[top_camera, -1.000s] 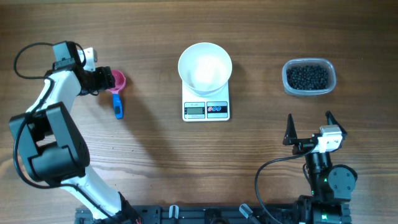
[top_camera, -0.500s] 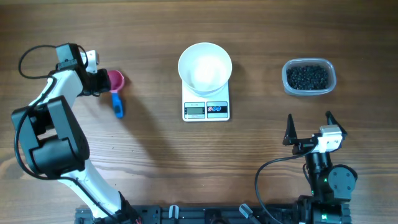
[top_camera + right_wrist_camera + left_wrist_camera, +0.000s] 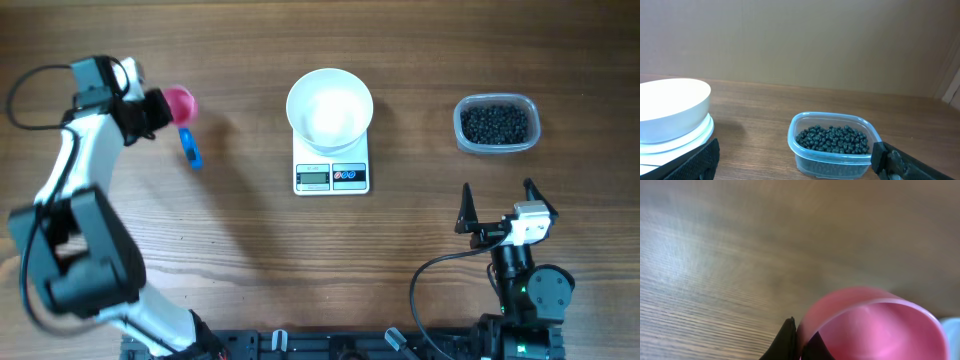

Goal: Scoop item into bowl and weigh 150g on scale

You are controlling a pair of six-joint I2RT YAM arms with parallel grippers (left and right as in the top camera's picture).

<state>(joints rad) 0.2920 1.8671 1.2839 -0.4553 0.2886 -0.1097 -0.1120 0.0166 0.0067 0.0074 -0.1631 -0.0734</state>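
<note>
A pink scoop [image 3: 181,102] with a blue handle [image 3: 190,148] is at the far left of the table. My left gripper [image 3: 155,108] is shut on the rim of its cup. In the left wrist view the black fingertips [image 3: 789,339] pinch the pink wall of the scoop [image 3: 875,325]. The white bowl [image 3: 330,108] sits empty on the scale [image 3: 331,176]. The item, small black beads [image 3: 494,122], fills a clear tub [image 3: 530,140] at the far right. My right gripper [image 3: 497,192] stands open near the front right, facing the tub [image 3: 805,160] and the beads [image 3: 832,138].
The right wrist view shows the bowl [image 3: 670,107] on the scale [image 3: 682,142] at its left edge. Bare wooden table [image 3: 250,260] lies between the scale and the front edge. A plain wall stands behind the table.
My left gripper has closed on the scoop's rim and lifted a little. The pink cup has shifted with it and the blue handle has swung.
</note>
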